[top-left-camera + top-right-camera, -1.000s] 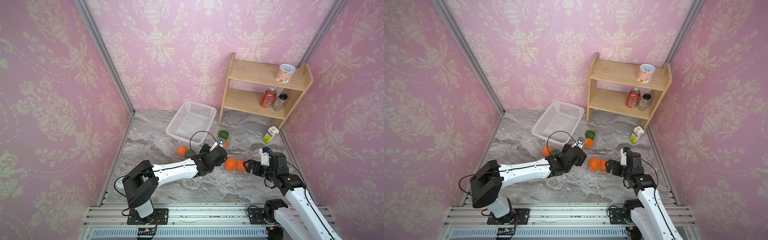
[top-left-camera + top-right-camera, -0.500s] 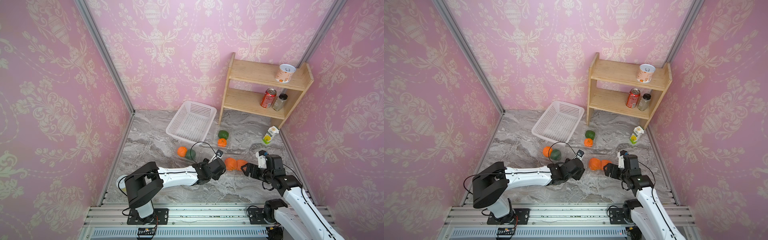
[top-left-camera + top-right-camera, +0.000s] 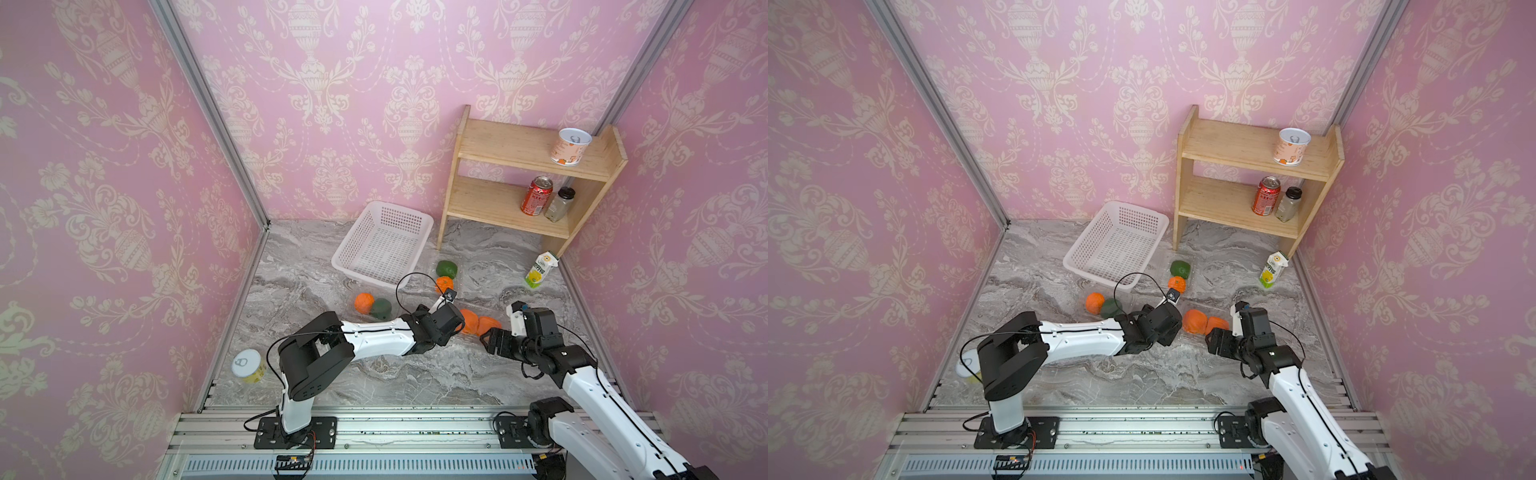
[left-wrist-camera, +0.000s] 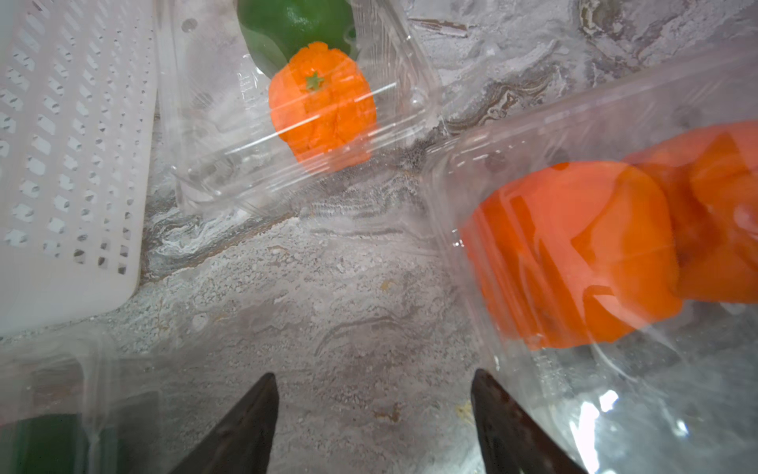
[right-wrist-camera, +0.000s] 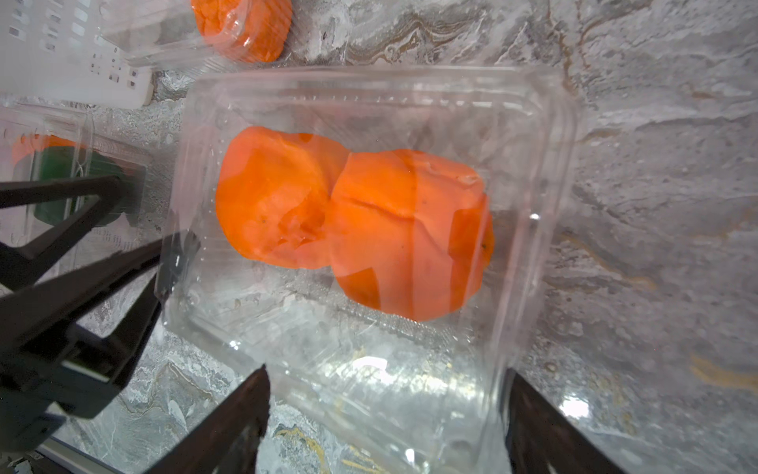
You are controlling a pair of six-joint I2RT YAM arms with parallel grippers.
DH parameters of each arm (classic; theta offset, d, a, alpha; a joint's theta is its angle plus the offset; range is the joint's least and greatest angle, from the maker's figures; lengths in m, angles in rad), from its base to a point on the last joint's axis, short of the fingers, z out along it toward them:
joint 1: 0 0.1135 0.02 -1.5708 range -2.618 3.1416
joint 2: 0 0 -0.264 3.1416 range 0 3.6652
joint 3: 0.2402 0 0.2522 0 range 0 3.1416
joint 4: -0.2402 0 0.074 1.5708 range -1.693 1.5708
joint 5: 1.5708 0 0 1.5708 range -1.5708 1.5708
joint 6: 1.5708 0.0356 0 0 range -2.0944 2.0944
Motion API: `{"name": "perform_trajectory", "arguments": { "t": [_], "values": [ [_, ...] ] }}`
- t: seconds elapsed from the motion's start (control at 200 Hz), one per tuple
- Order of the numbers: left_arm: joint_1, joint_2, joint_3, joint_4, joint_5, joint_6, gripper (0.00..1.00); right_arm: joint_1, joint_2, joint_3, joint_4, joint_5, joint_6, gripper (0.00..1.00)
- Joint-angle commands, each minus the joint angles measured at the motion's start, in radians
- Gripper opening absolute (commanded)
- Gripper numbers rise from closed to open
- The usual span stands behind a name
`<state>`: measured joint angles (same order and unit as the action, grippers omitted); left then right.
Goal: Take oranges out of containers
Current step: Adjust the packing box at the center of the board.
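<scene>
Clear plastic tray (image 5: 545, 123) on the marble tabletop (image 5: 656, 205) holds two oranges (image 5: 279, 205), touching each other, between the arms. The right fingers (image 5: 229, 427) stand wide, straddling the tray's near end. The left fingers (image 4: 242, 431) gape wide too, empty, one tip by the tray's corner. A third orange (image 4: 322, 102) and a fourth orange (image 3: 364, 302) each lie in another tray beside green fruits (image 3: 446, 269).

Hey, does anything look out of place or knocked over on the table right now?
Nothing looks spilled or broken. The one stray is a yellow can, sitting alone by the left wall near the front edge, far from the wooden shelf where the red can stands.
</scene>
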<state>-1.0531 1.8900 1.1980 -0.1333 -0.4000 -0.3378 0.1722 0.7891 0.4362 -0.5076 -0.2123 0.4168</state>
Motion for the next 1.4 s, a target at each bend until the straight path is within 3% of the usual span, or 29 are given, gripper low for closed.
{"name": "perform_trajectory", "arguments": {
  "t": [0.0,0.405,0.715,0.946,1.166,1.396],
  "values": [
    [0.009,0.034,0.058,0.010,0.017,0.043,0.76,0.037,-0.008,0.012,0.000,-0.031,0.009,0.86],
    [0.107,0.161,0.253,-0.045,0.038,0.103,0.77,0.092,-0.012,0.007,-0.019,-0.035,0.034,0.84],
    [0.136,0.181,0.357,-0.092,-0.006,0.182,0.77,0.107,-0.155,0.007,-0.093,0.011,0.082,0.91],
    [0.129,-0.006,0.177,0.001,0.020,0.121,0.80,0.107,-0.129,0.092,-0.135,0.059,0.060,0.91],
    [0.083,-0.180,-0.033,0.024,0.023,0.071,0.81,0.106,-0.007,0.217,-0.144,0.125,-0.025,0.96],
    [0.022,-0.248,-0.245,0.031,-0.015,-0.007,0.82,0.090,0.138,0.285,-0.082,0.198,-0.071,0.96]
  ]
}}
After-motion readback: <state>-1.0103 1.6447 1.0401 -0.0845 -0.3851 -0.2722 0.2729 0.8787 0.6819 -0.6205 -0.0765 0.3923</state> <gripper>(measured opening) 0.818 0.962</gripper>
